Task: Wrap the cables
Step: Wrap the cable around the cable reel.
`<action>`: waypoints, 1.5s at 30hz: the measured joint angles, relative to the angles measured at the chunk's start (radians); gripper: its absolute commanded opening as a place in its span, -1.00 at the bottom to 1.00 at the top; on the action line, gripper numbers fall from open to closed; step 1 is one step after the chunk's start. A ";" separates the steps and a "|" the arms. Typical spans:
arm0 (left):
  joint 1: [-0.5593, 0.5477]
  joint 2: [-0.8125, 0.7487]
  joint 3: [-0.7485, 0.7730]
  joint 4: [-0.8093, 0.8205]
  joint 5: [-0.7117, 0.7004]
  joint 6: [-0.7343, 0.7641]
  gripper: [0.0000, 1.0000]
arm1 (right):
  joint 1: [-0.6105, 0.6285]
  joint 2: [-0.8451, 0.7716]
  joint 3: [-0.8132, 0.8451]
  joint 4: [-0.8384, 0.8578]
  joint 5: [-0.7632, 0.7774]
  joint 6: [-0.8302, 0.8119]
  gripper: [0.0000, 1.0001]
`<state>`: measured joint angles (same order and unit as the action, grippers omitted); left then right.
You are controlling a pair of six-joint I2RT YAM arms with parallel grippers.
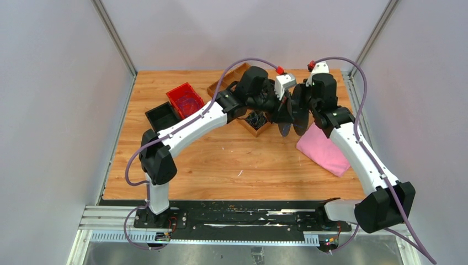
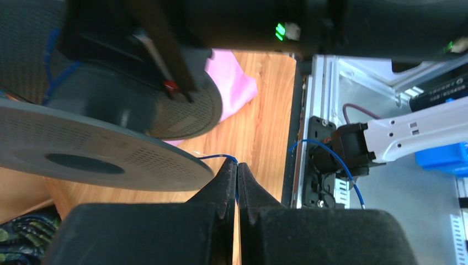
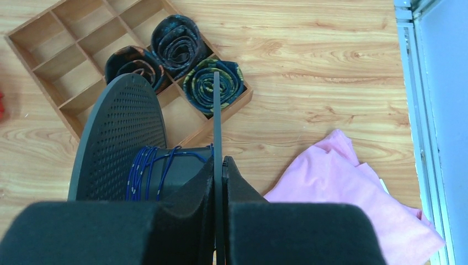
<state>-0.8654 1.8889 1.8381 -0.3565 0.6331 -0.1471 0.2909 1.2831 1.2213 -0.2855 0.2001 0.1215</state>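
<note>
Mid-winding, I'd say: right gripper [image 3: 219, 163] clamps the spool [image 3: 118, 138] by its rim, left gripper [image 2: 237, 165] pinches the blue cable [image 3: 139, 170] beside it; next, probably another taut loop.

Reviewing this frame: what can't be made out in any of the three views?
Left wrist view: the cable vanishes between the shut fingers of the left gripper, so its length between them is hidden.
Right wrist view: the right gripper covers the lower rim of the spool and the hub's lower windings.
Top view: both grippers' tips and the cable are hidden behind the wrists and spool.
</note>
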 measured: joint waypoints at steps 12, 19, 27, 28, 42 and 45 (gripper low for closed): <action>0.082 0.028 0.031 0.034 0.075 -0.153 -0.95 | 0.015 -0.039 -0.069 0.079 -0.081 -0.064 -0.99; 0.118 0.050 0.029 0.060 0.124 -0.235 -0.91 | 0.015 -0.047 -0.109 0.118 -0.160 -0.098 -0.99; 0.125 0.050 0.030 0.029 0.137 -0.185 -0.76 | 0.015 -0.063 -0.123 0.131 -0.219 -0.151 -0.99; 0.126 0.050 0.030 0.018 0.137 -0.174 -0.75 | 0.015 -0.063 -0.126 0.131 -0.223 -0.158 -0.99; 0.176 0.050 0.052 -0.133 0.041 0.004 -0.66 | 0.015 -0.083 -0.150 0.115 -0.245 -0.209 -0.99; 0.175 0.039 0.032 -0.138 0.027 0.034 -0.60 | 0.015 -0.083 -0.150 0.114 -0.241 -0.210 -0.99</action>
<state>-0.6907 1.9282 1.8698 -0.4946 0.6605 -0.1135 0.3061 1.1999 1.0710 -0.1715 -0.0410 -0.0883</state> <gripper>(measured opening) 0.178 0.034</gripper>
